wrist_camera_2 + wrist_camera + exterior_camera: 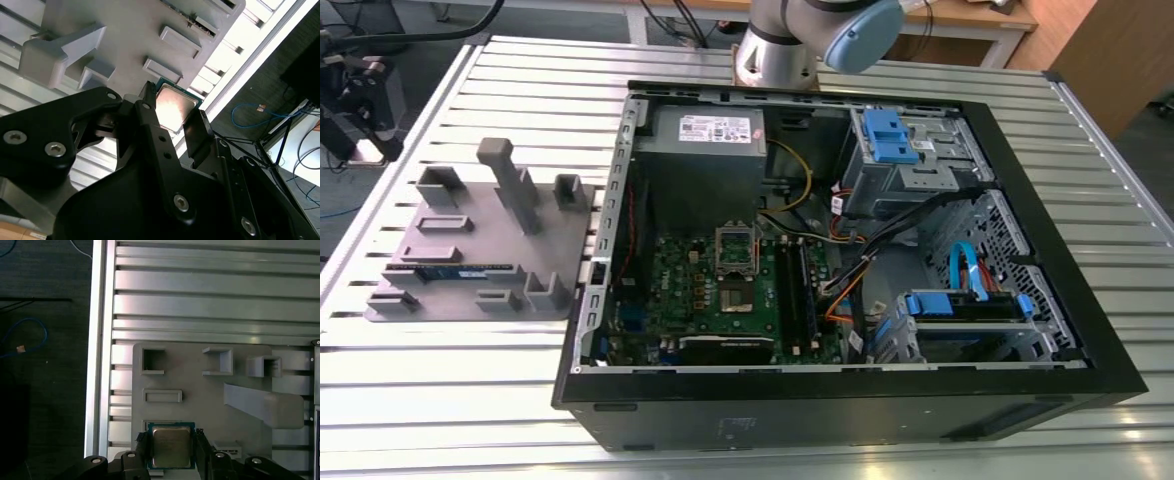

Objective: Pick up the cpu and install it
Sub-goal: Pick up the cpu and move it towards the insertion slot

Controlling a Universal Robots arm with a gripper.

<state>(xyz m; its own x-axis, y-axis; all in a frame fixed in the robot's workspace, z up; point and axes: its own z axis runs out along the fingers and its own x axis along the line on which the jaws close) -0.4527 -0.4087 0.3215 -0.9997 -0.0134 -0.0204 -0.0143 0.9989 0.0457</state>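
The gripper [172,450], seen in the first wrist view, has its black fingers [143,450] pressed against two opposite edges of the cpu [171,442], which lies over the gray fixture plate [200,405], just beside a shallow rectangular pocket [162,396]. We judge this grasp needs even pressure on the edges and a level chip. Faint marks on the metal lid are unreadable to us.

Open computer case [854,405], grey holder plate [470,238], slatted metal table [454,392]

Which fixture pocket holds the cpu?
None, not even the flat rectangular frame: the silvery cpu is held in the gripper. That frame is empty.
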